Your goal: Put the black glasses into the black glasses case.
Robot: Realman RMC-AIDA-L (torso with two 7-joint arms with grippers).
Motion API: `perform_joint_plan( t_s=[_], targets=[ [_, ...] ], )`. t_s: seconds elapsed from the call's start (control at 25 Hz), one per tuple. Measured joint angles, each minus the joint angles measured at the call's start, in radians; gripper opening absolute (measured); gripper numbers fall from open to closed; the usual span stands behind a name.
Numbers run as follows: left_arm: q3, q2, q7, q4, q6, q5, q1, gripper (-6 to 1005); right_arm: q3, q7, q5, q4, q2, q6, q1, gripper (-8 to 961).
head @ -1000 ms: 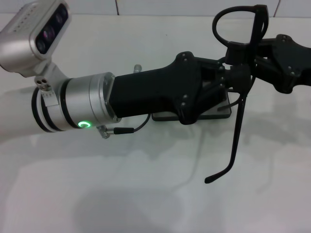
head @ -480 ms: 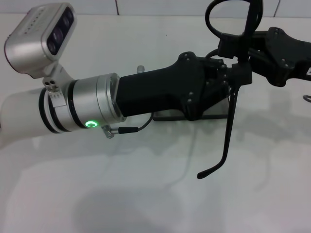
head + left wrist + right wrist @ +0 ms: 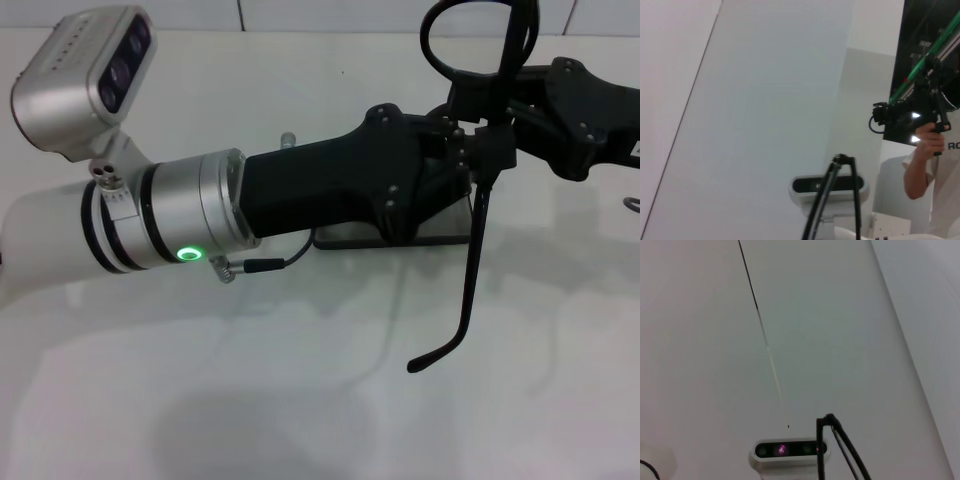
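Note:
In the head view the black glasses (image 3: pixel 468 290) are held upright in the air at the upper right, one temple arm hanging down open. My right gripper (image 3: pixel 485 100) comes in from the right and is shut on the frame near the lens loop. My left gripper (image 3: pixel 487 152) reaches across from the left and is shut on the glasses just below, near the hinge. The black glasses case (image 3: pixel 445 228) lies open on the table under the left gripper, mostly hidden, grey lining showing. Thin frame parts show in the left wrist view (image 3: pixel 840 161) and the right wrist view (image 3: pixel 829 419).
The white table (image 3: pixel 300 400) spreads in front. A thin cable (image 3: pixel 255 268) hangs from the left wrist. The left wrist view shows a person (image 3: pixel 925 165) holding a camera rig farther off.
The right gripper carried the glasses up and to the left. The left arm shifted slightly with them. In the last half second almost nothing moved.

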Motion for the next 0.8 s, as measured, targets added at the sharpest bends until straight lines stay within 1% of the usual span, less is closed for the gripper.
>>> perform_joint_plan(
  t_s=[0.52, 0.72, 0.8],
  targets=[
    [0.0, 0.0, 0.0, 0.0, -0.005, -0.008, 0.0, 33, 0.005, -0.002, 0.0, 0.0, 0.0, -0.006, -0.006, 107],
    [-0.007, 0.007, 0.002, 0.0, 0.045, -0.031, 0.01, 33, 0.024, -0.005, 0.001, 0.001, -0.002, -0.01, -0.017, 107],
    [-0.013, 0.01, 0.008, 0.0, 0.081, -0.047, 0.022, 33, 0.059, -0.005, 0.015, 0.002, -0.003, -0.031, -0.029, 107]
  ],
)
